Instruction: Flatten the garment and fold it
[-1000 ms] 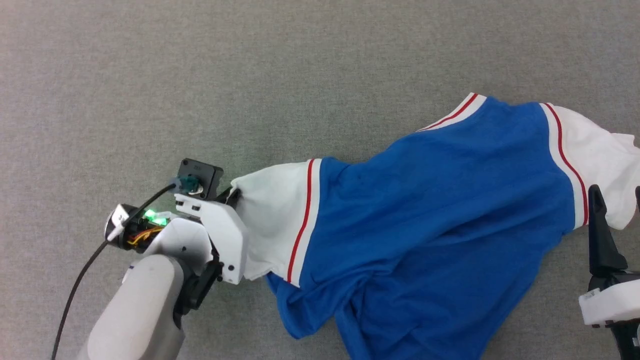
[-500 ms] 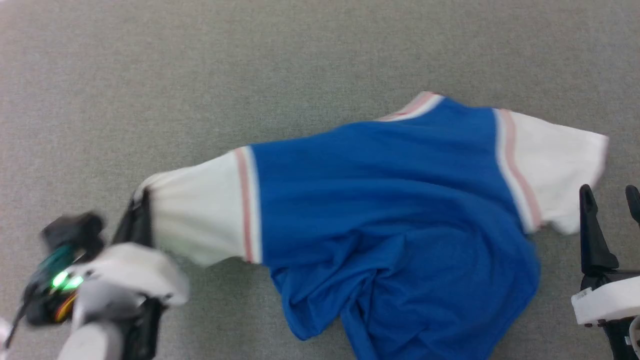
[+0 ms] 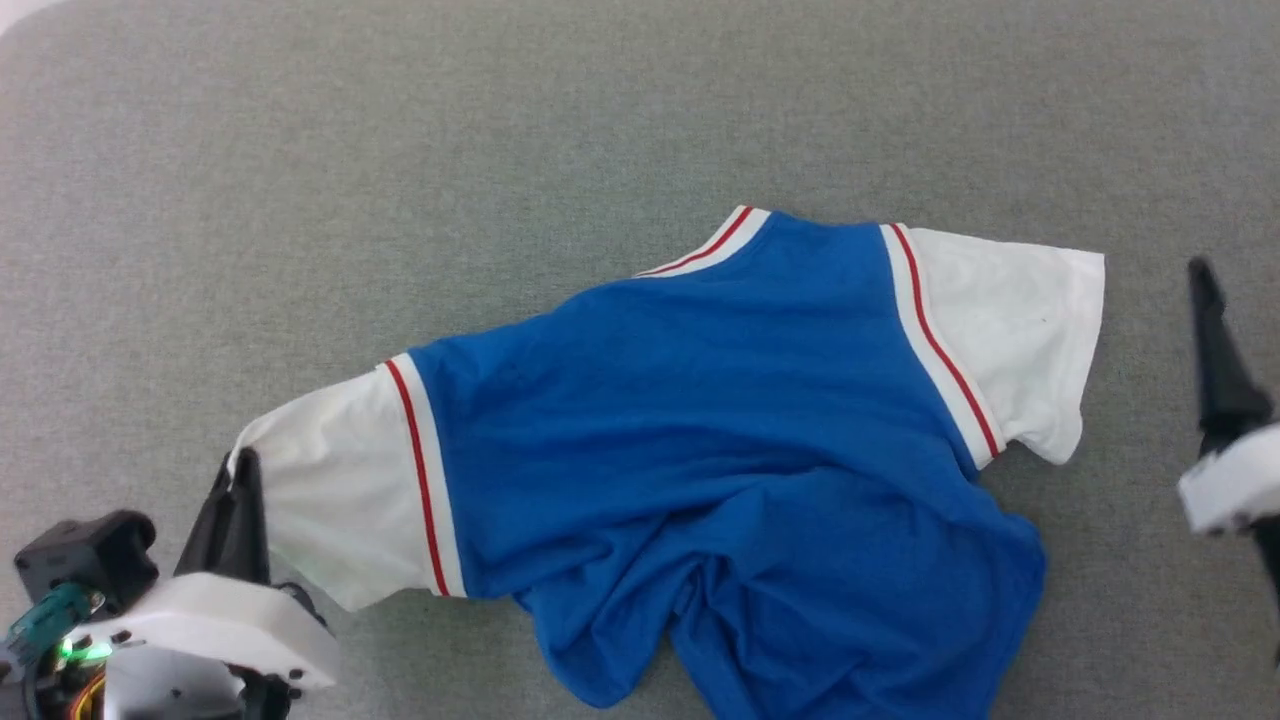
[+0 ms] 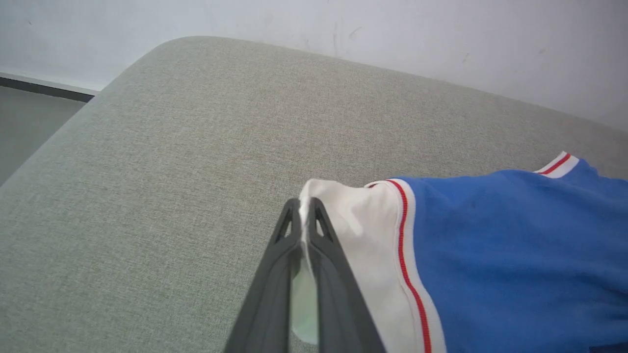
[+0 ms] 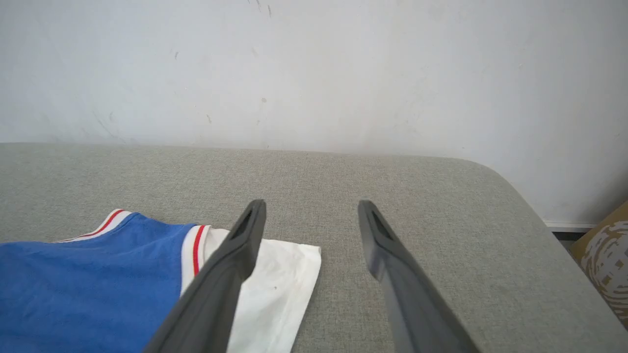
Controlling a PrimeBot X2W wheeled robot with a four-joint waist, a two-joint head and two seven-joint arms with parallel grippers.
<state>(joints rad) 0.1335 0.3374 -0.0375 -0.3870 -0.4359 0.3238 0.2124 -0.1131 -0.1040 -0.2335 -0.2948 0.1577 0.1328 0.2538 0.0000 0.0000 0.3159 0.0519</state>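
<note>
Presently, the garment (image 3: 720, 440) is laid across the grey padded surface (image 3: 400, 150), from the centre of the head view toward 5 o'clock. Its blue body is smoothed near the striped collar at 12 o'clock of the shirt, while the hem is bunched in folds at 6 o'clock and cut off by the view's bottom edge. 1 white sleeve is stretched toward 8 o'clock; the other is laid flat at 2 o'clock.

The left gripper (image 3: 238, 470) is found at 8 o'clock in the head view. Its 2 dark fingers are clenched on the cuff edge of the stretched sleeve, and in the left wrist view a strip of white cloth is seen pinched between them. Part of that cuff is hidden behind the fingers.

The right gripper (image 5: 311, 208) is held at 3 o'clock in the head view, apart from the flat sleeve, its fingers spread wide and released. In the right wrist view 1 finger is crossed in front of that sleeve, so some cloth is covered.

A pale wall (image 5: 314, 63) is seen behind the surface, a dark baseboard (image 4: 44, 88) at 9 o'clock of the left wrist view, and a brown patterned object (image 5: 606, 255) at 4 o'clock of the right wrist view.
</note>
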